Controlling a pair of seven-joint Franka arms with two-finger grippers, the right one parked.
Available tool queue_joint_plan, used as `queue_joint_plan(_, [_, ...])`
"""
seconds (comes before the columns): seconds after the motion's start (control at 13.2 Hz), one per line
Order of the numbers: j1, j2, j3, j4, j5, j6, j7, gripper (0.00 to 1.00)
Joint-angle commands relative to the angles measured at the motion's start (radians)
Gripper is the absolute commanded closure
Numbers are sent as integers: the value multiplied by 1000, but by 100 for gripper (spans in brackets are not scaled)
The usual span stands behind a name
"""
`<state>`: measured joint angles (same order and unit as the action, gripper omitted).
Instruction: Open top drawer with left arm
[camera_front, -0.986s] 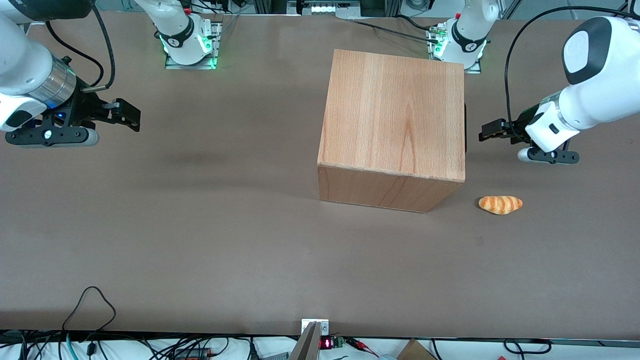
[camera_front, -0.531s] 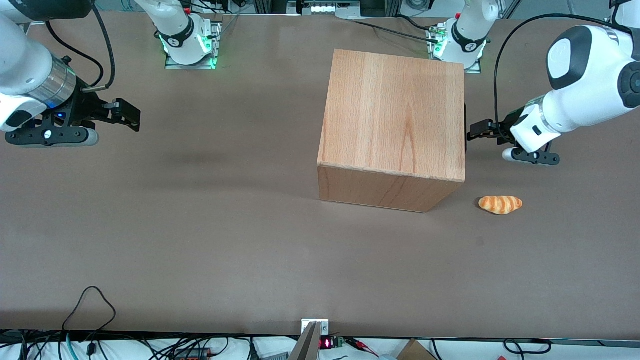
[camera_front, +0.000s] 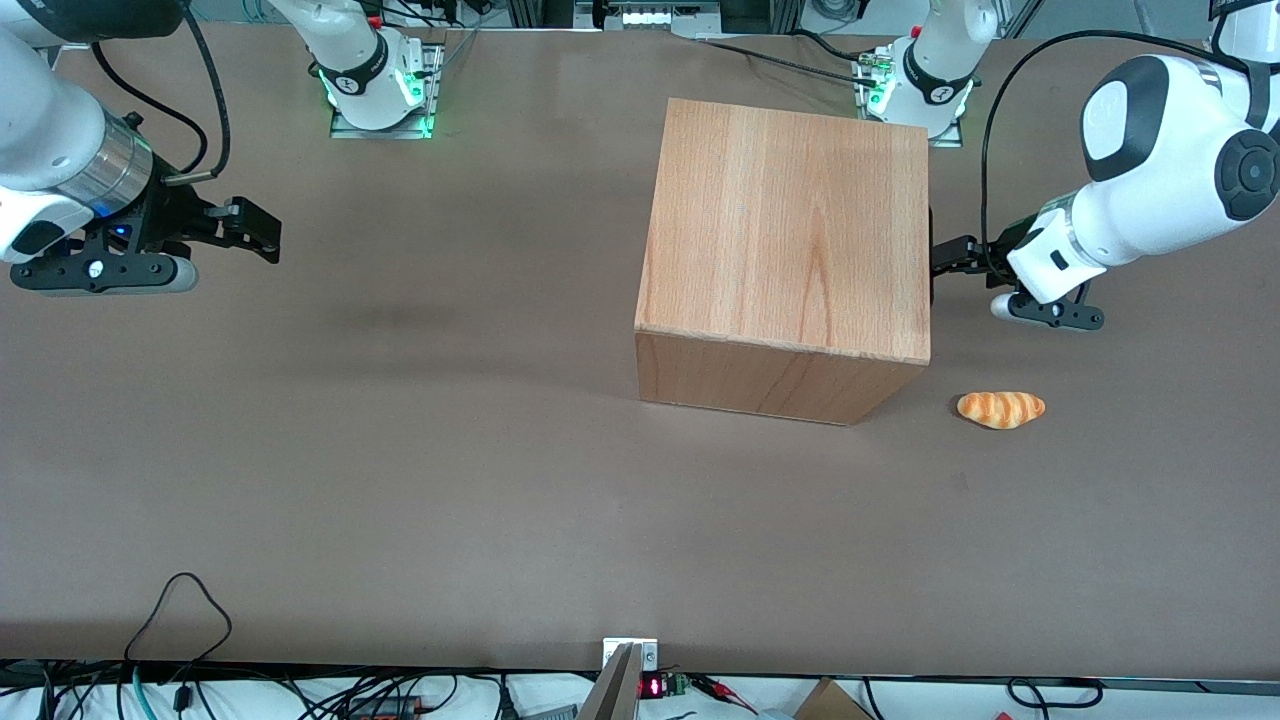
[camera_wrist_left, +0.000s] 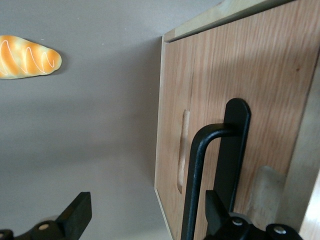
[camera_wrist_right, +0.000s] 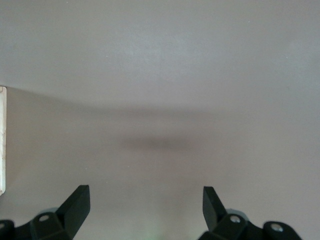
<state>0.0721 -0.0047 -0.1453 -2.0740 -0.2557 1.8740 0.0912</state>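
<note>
So the jaws were spread wide apart, nothing between them pinched yet. On the wrist cam the gripper (camera_wrist_left: 145, 217) had one finger (camera_wrist_left: 79, 212) out over bare table and the other finger (camera_wrist_left: 216, 212) up against the drawer face, with the black bar handle (camera_wrist_left: 197, 175) sitting in the gap between them. Couldn't tell whether either finger was actually touching the bar.

The top drawer (camera_wrist_left: 235, 85) was shut, its flat wooden front flush with the cabinet (camera_front: 790, 235) edge, and there was a shallow oblong recess in the panel just beside the handle. From the front cam I could only see a thin dark sliver of that handle at the cabinet's side, on the face that looks toward the working arm's end of the table, with the gripper (camera_front: 945, 257) right up at it.

The left arm (camera_front: 1150, 190) reached in level from that end, grey oval cap on its big joint turned up.

A little bread roll (camera_front: 1001, 409) lay on the table (camera_front: 400, 480), nearer the front camera than the gripper and just off the cabinet's corner.
</note>
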Motion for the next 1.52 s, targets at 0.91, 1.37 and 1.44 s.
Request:
queue_joint_plan(0.91, [0,32,-11,-25,-13,48,45,0])
queue_joint_plan(1.37, [40,43,-8,-23,-10,53,106,0])
queue_joint_plan(1.44, [51,43,-8,-23,-10,53,116,0])
